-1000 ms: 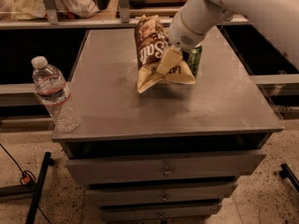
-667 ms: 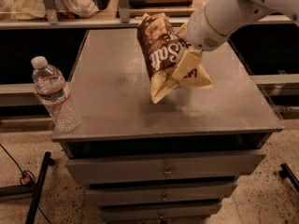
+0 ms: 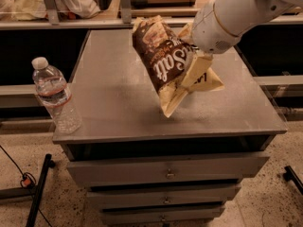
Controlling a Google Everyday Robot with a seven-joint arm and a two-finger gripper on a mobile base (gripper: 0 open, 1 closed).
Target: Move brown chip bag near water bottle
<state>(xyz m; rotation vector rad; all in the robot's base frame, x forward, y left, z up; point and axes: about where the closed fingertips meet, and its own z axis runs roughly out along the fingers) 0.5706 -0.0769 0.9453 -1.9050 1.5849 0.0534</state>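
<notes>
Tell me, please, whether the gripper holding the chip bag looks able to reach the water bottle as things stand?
Probably yes: the gripper holds the chip bag lifted off the table, and nothing visible stands between it and the water bottle at the front left corner, near the edge.

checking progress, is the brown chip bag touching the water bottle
Apart. Camera view shows bare table between the water bottle and the brown chip bag, held aloft by the gripper mid-table.
</notes>
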